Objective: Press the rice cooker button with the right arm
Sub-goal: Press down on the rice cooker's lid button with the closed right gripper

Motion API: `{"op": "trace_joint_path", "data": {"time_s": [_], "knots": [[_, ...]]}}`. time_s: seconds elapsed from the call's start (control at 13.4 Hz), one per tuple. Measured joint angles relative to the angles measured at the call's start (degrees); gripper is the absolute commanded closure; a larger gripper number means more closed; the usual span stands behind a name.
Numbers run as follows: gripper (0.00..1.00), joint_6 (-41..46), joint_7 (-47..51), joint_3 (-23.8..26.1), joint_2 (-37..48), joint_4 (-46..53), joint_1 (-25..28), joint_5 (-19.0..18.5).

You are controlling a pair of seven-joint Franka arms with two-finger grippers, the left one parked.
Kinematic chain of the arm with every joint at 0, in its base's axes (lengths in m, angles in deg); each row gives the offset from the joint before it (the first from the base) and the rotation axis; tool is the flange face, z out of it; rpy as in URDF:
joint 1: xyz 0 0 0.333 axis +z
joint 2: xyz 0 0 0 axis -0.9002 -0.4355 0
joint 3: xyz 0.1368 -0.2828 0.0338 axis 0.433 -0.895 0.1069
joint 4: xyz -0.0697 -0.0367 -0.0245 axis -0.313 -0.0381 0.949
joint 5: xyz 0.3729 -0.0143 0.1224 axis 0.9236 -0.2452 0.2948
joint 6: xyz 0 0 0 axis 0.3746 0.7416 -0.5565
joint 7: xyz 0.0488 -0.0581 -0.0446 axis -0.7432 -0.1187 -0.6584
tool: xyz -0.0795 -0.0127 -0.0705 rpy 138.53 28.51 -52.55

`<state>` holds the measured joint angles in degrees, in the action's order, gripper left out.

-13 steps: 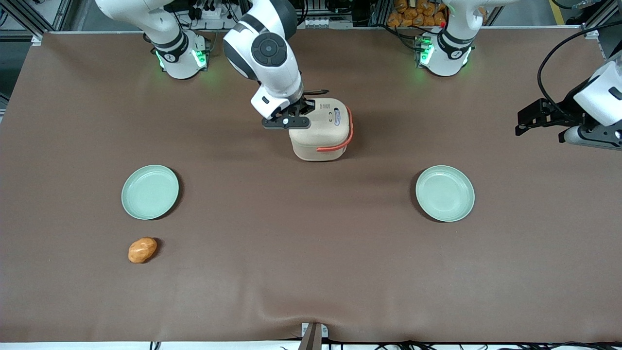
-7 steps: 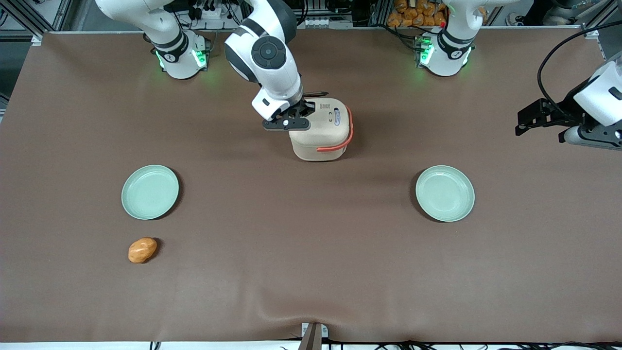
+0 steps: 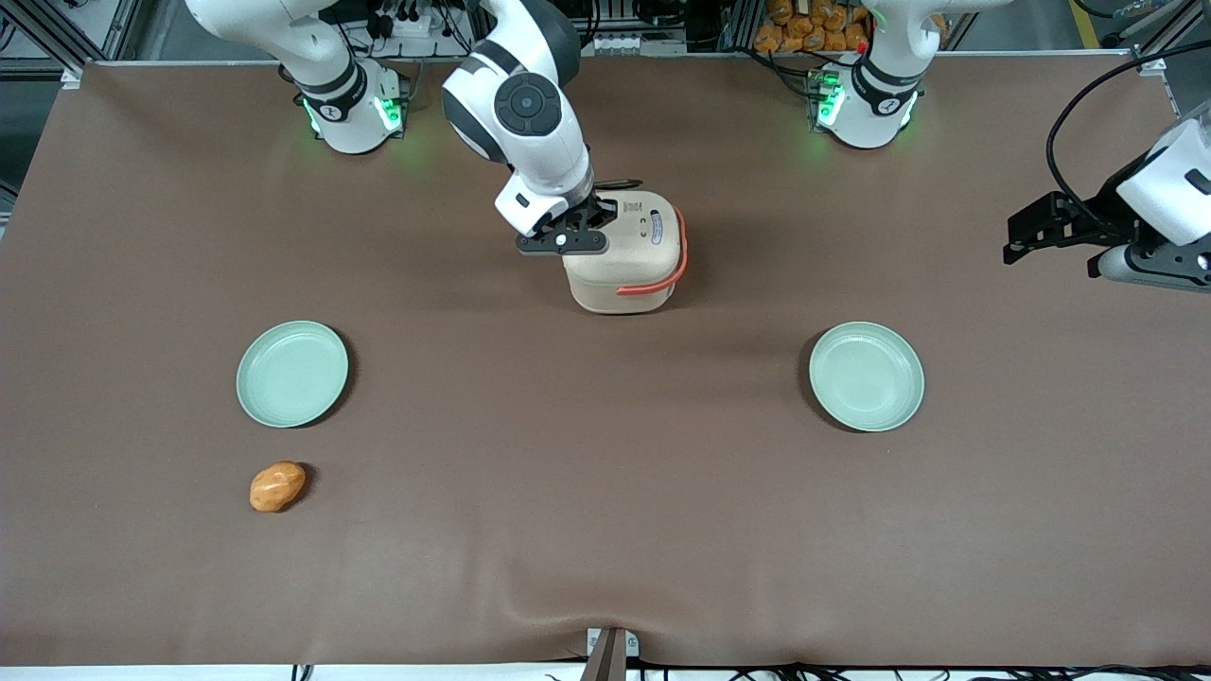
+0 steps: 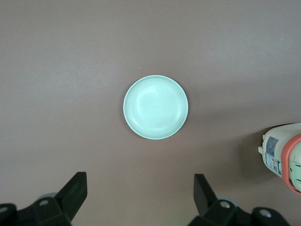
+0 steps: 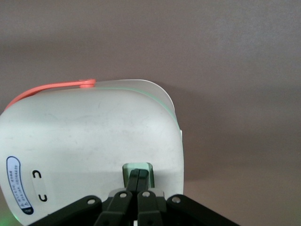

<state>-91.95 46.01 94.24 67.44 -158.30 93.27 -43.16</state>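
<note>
Slightly shifted from a moment ago, my gripper (image 3: 588,219) sits on the rice cooker (image 3: 626,253).

Fingers (image 5: 138,180) pressed together on its green button (image 5: 137,169); it stands mid-table (image 3: 605,530), nearer the edge by my base.

rice cooker (image 3: 624,253) smooth matt cream plastic, faintly scuffed lid | gripper (image 5: 138,181) on its lid, matt black plastic, fingers pressed together | table (image 3: 605,530) around it, matt brown cloth
</note>
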Motion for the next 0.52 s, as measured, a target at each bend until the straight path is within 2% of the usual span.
{"op": "trace_joint_path", "data": {"time_s": [0.52], "knots": [[1.00, 0.6, 0.3, -0.1, 0.4, 2.0, 0.0, 0.0]]}}
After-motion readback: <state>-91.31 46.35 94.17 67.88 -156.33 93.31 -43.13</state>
